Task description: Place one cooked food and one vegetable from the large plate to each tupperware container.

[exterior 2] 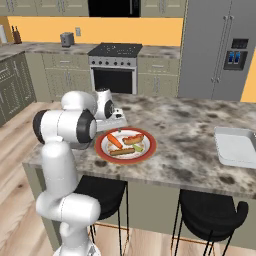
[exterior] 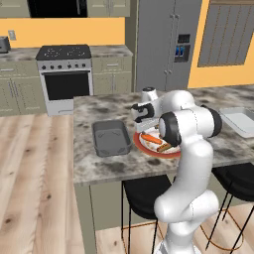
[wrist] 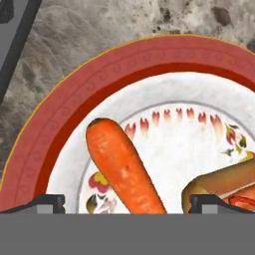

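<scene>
I had the gripper [wrist: 127, 201] wide open, holding nothing, right above the carrot [wrist: 124, 169] on the big red plate [exterior 2: 125, 145]. The dark tub [exterior: 111, 137] sat just left of it; the pale tub [exterior 2: 237, 146] was far right.

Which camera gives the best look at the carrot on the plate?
The hand view: the carrot lies close up between the open gripper's fingertips. The right base view shows it small but unblocked; in the left base view the arm partly crowds it.
</scene>
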Tool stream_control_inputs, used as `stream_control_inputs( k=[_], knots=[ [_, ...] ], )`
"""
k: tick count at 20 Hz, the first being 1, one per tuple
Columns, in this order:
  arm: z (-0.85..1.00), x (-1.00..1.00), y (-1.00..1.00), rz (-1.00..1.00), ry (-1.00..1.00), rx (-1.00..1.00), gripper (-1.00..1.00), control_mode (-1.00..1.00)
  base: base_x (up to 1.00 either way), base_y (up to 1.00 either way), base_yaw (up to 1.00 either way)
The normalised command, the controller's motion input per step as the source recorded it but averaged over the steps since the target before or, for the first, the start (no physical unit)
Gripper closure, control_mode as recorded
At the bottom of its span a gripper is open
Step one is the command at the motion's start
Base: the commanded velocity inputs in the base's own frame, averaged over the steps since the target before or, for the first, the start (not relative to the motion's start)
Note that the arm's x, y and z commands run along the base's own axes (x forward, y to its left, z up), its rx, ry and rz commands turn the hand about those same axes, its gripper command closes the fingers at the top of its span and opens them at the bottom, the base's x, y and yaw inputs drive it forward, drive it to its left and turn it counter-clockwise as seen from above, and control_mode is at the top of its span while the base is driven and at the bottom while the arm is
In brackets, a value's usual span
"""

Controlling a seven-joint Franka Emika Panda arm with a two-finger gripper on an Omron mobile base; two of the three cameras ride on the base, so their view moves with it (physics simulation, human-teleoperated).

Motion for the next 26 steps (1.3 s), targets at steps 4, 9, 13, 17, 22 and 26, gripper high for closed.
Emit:
stream_control_inputs(
  k=[4, 9, 13, 17, 22, 26],
  knots=[
    [-0.31, 0.36, 0.0, 0.06, 0.01, 0.0, -1.0, -1.0, 0.0, 0.0, 0.0],
    [-0.31, -0.39, 0.0, 0.03, 0.03, 0.0, -1.0, -1.0, 0.0, 0.0, 0.0],
    [-0.24, -0.16, 0.0, 0.0, 0.0, 0.0, -1.0, -1.0, 0.0, 0.0, 0.0],
    [-0.3, -0.01, 0.0, 0.01, 0.0, 0.0, -1.0, -1.0, 0.0, 0.0, 0.0],
    [-0.08, 0.0, 0.0, 0.04, 0.0, 0.0, -1.0, -1.0, 0.0, 0.0, 0.0],
    [-0.29, 0.0, 0.0, 0.02, 0.05, 0.02, 1.0, -1.0, 0.0, 0.0, 0.0]
  ],
)
